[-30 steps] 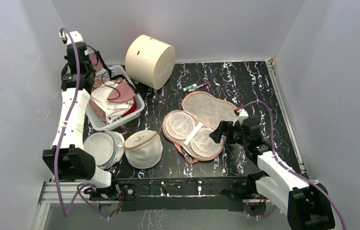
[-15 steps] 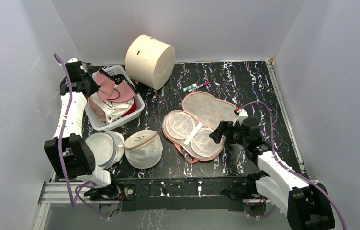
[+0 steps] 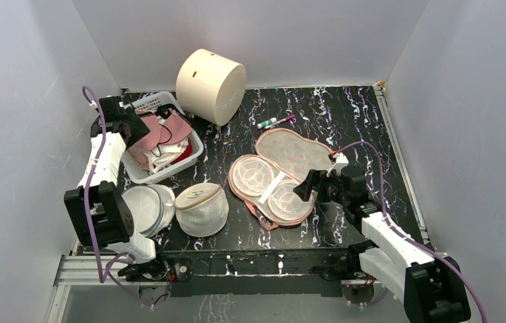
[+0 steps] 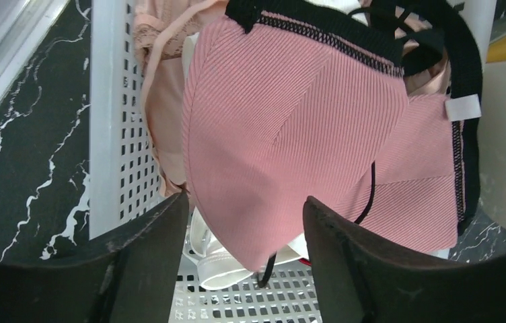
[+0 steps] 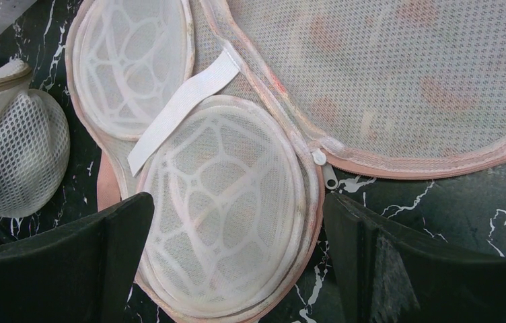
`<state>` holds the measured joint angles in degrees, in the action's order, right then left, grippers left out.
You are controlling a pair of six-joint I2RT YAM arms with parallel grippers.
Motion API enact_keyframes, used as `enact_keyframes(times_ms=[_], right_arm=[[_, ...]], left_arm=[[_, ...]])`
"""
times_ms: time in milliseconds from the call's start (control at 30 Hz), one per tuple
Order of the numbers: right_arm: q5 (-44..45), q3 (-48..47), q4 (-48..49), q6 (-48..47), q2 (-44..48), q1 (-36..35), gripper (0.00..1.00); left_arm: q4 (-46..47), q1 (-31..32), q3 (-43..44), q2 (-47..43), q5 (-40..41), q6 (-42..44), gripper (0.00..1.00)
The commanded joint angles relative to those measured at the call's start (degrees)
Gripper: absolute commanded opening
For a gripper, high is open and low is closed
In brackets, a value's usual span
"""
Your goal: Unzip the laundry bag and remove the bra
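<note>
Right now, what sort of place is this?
Likely a lab robot cell staged for laundry: blank walls box in a marble-look table, with a bra in a basket, plus an opened laundry bag.

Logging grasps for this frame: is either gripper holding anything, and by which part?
Nothing. Left gripper gapes over the bra in the basket; right gripper hangs open above the laundry bag.

Bright, even, diffuse light with soft shadows; all three views reasonably sharp

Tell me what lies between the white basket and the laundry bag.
Only bare marbled table, seen from the top view, separates basket and laundry bag.
</note>
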<state>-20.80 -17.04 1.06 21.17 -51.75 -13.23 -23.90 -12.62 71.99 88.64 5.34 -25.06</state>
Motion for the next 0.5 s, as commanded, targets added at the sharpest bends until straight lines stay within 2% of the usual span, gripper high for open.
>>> enact_keyframes(times_ms=[0, 167, 233, 300, 367, 467], right_arm=[[-0.5, -2.0, 4.0, 0.1, -0.5, 0.1, 0.98], [-0.7, -2.0, 3.8, 0.1, -0.3, 0.1, 0.98], [-0.6, -2.1, 3.8, 0.1, -0.5, 0.1, 0.98], [-0.4, -2.2, 3.7, 0.1, -0.6, 0.1, 0.98], [-0.3, -2.1, 3.7, 0.1, -0.6, 0.1, 0.98], [-0.3, -2.1, 3.7, 0.0, -0.5, 0.1, 0.98]], left_arm=[[-0.1, 0.7, 0.1, -6.2, 5.3, -0.7, 0.65], [0.5, 7.2, 0.6, -8.4, 13.1, 2.2, 0.84], [0.4, 11.7, 1.6, -7.7, 19.0, 4.9, 0.88], [0.9, 14.6, 2.0, -7.2, 21.1, 6.7, 0.89], [2.8, 15.2, 1.1, -7.0, 17.2, 7.7, 0.86], [5.8, 15.2, 0.7, -4.8, 7.8, 9.9, 0.64]])
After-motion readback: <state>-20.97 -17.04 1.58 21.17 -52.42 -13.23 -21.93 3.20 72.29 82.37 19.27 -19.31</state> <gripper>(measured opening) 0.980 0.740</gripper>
